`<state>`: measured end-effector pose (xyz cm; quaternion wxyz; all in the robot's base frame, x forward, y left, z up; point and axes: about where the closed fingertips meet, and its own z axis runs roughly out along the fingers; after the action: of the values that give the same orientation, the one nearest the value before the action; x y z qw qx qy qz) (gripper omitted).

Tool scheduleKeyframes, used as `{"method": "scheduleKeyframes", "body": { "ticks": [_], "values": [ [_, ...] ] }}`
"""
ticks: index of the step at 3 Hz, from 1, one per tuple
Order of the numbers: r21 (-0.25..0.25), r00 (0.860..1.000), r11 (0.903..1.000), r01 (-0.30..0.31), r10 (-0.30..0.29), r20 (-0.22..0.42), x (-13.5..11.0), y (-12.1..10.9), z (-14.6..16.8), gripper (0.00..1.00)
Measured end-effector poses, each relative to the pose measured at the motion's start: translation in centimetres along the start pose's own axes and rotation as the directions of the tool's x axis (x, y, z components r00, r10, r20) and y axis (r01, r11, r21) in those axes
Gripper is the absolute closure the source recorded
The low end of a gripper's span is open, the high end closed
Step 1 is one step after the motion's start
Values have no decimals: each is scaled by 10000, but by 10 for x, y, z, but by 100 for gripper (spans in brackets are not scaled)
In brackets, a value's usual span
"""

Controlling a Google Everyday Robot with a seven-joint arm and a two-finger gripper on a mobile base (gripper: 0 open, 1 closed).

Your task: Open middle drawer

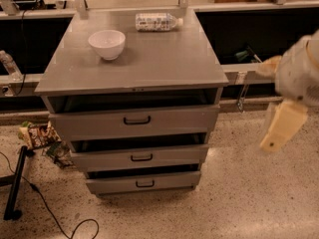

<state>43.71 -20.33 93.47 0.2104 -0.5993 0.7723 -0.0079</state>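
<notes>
Camera view — gripper [280, 128] right of middle drawer [167, 156].

Our tool [280, 127] hangs at the right edge of the view, angled downward and leftward beneath our pale, rounded wrist [298, 69], suspended in free air.

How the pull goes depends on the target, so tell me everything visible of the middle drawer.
The middle drawer is a wide grey metal-looking drawer with a plain flat front and a small black bar handle at its centre. It sits level between the taller top drawer and the bottom drawer, with a dark gap above its front; its inside is hidden. Nothing touches it: the gripper hangs at the view's right edge, apart from it.
</notes>
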Motion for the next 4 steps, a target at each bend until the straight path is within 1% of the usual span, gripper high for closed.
{"method": "scheduleKeyframes", "body": {
  "ticks": [1, 2, 3, 4],
  "values": [
    [-922, 9912, 9945, 497, -377, 1267, 2, 38, 92, 0],
    [-790, 9865, 9945, 694, -567, 1536, 4, 44, 127, 0],
    [-742, 9868, 9951, 658, -538, 1528, 4, 43, 126, 0],
    [-780, 9810, 9946, 690, -534, 1867, 14, 52, 175, 0]
  ]
}}
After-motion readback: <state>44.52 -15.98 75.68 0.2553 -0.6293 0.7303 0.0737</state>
